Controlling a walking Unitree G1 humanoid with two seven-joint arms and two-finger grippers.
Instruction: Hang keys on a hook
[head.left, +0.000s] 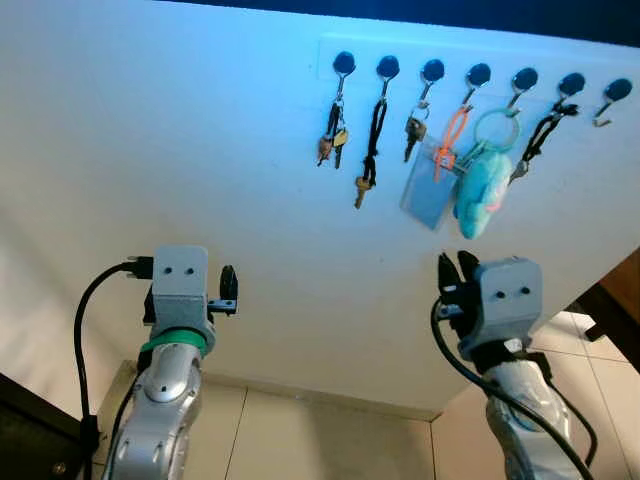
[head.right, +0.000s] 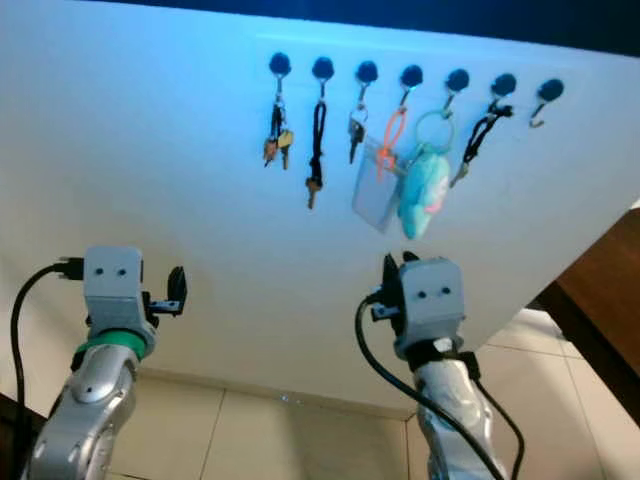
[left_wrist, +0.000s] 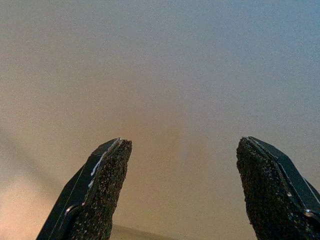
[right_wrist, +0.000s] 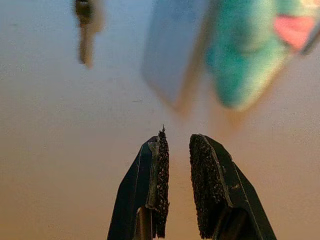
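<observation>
In the left eye view a row of seven dark hooks (head.left: 478, 73) ran along the white wall (head.left: 200, 150), six of them carrying something: a bunch of keys (head.left: 332, 140), a key on a black strap (head.left: 368, 160), another key (head.left: 413, 132), a clear card holder (head.left: 430, 185) on an orange loop, a teal plush charm (head.left: 482, 190) on a pale ring, and a key on a black lanyard (head.left: 535, 140); only the rightmost hook (head.left: 616, 92) stood bare. Both arms were raised, wrists bent toward the wall, the left gripper (head.left: 229, 288) well apart from the rack and the right gripper (head.left: 452, 270) just below the plush charm. The right eye view told the same arrangement. In the left wrist view the fingers (left_wrist: 102, 192) stood wide apart before plain wall, holding nothing. In the right wrist view the fingers (right_wrist: 159, 185) were nearly together with a narrow gap and nothing between them, the blurred charm and card holder above. Judged from this, the keys are light, hard and prone to swing; the ring or strap would be the surest place to pinch, and the hanging looks done.
</observation>
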